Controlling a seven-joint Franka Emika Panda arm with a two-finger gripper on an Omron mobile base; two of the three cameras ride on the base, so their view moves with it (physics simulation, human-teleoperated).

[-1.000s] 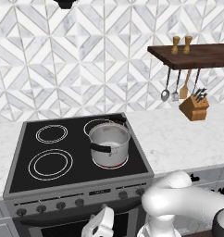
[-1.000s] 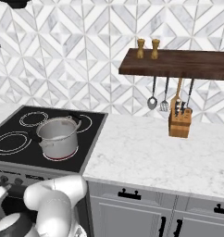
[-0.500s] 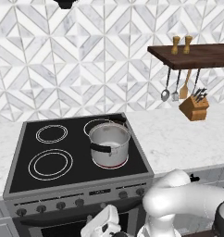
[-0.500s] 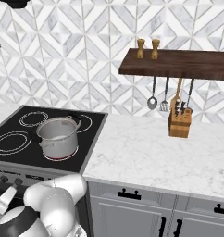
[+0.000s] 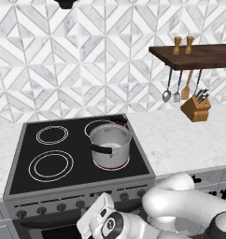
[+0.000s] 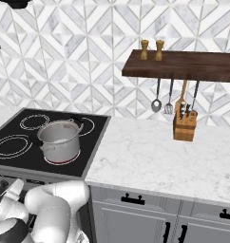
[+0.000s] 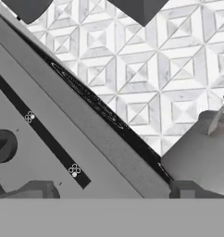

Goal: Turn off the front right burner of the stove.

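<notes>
Left base view: front right burner point(image 5: 111, 164) seen red-rimmed under steel pot point(image 5: 110, 144) on stove point(image 5: 21, 158); knob row point(image 5: 125, 196) sited on steel front, just above and right of gripper point(image 5: 94, 218)

Right base view: pot point(image 6: 60, 141) seen over glowing ring point(image 6: 64, 160)

Hand view: front panel seen close, one dark knob point(image 7: 3, 146) found at left; finger spacing cannot be judged

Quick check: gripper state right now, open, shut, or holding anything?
Gripper: open, holding nothing; its fingertips sit wide apart in front of the stove and its grey steel front panel.
</notes>
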